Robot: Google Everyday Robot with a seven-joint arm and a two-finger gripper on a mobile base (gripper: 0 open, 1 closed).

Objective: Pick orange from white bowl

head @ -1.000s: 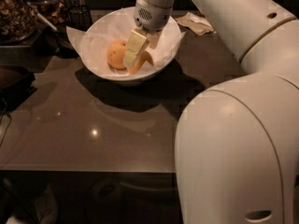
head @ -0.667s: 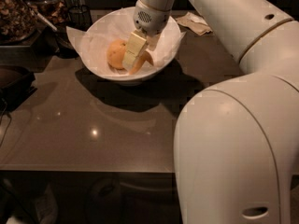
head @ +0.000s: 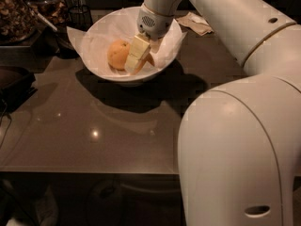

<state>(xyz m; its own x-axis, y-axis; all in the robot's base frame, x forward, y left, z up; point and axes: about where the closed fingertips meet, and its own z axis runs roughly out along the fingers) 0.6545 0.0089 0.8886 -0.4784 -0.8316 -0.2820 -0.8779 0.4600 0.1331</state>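
One hand (head: 138, 59) reaches down inside the white bowl (head: 162, 65); it is open. The orange (head: 118, 54) lies in the bowl just beside the hand, on its left in your view, close enough that contact is unclear. A sliver of deeper orange (head: 147, 62) shows at the hand's other side. The bowl stands on the dark surface (head: 94, 121).

The gripper (head: 137, 55) sits low in the bowl (head: 101, 32), hemmed between a fruit (head: 117, 54) on its left and the rim. Jars (head: 16, 13) crowd the upper left. The arm (head: 235, 126) blocks the right. The table (head: 94, 135) at centre-left lies open.
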